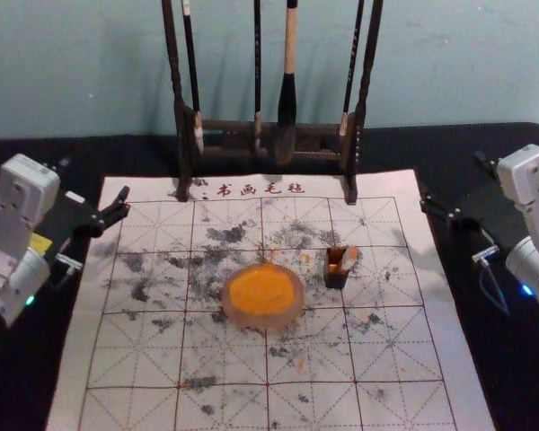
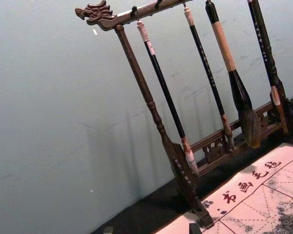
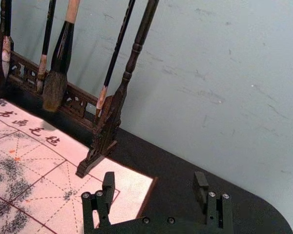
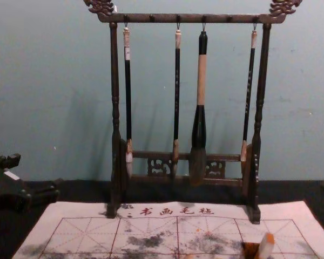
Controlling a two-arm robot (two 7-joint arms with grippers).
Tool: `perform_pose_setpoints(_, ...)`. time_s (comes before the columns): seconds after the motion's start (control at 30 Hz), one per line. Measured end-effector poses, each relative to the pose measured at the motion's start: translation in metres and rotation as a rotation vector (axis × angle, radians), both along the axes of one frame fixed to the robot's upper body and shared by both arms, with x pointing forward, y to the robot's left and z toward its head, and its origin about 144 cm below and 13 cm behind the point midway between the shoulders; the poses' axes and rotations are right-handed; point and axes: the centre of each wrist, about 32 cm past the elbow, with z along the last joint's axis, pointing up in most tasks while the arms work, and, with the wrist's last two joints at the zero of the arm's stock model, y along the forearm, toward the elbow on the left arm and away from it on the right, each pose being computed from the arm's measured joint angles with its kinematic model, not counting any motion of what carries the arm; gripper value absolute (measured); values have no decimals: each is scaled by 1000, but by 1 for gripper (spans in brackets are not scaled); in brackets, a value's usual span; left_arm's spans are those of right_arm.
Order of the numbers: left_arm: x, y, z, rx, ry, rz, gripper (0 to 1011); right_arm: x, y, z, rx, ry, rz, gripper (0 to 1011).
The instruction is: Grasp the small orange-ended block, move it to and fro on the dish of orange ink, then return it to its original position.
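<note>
I judged that grasping was the step in hand. My right hand [image 3: 154, 183] was beside the mat [image 1: 175, 359], its fingers apart; the left hand [image 2: 151, 229], also apart, was parked opposite. The block [image 1: 349, 259] leaned in the box [image 1: 335, 277], right of the dish [image 1: 237, 316]. Next, the right hand had to pinch it (gently, I thought).

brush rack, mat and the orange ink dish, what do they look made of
Brush rack: probably wood, dark brown with a faint sheen, going by its turned posts and carved ends.
Mat: matte and pale, perhaps felt or other cloth; it lies flat with smudged stains, but thick paper is possible.
Dish: smooth, pinkish, seemingly translucent rim; glass or plastic, I can't tell.
</note>
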Motion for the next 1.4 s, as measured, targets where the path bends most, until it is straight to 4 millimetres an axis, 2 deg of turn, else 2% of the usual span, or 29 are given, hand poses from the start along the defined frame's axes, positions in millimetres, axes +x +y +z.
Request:
perform_pose_setpoints(0.27,0,0,0,0,0,0,1001,-3,0,0,9,6,13,1000)
perform_pose_setpoints(0.63,0,0,0,0,0,0,1001,-35,10,-7,61,103,90,1002)
perform_pose_setpoints(0.8,0,0,0,0,0,0,1001,-52,19,-10,79,171,146,1000)
perform_pose_setpoints(1.03,0,0,0,0,0,0,1001,-67,37,-14,105,229,216,1000)
perform_pose_setpoints(1.4,0,0,0,0,0,0,1001,-69,70,-16,174,232,203,1000)
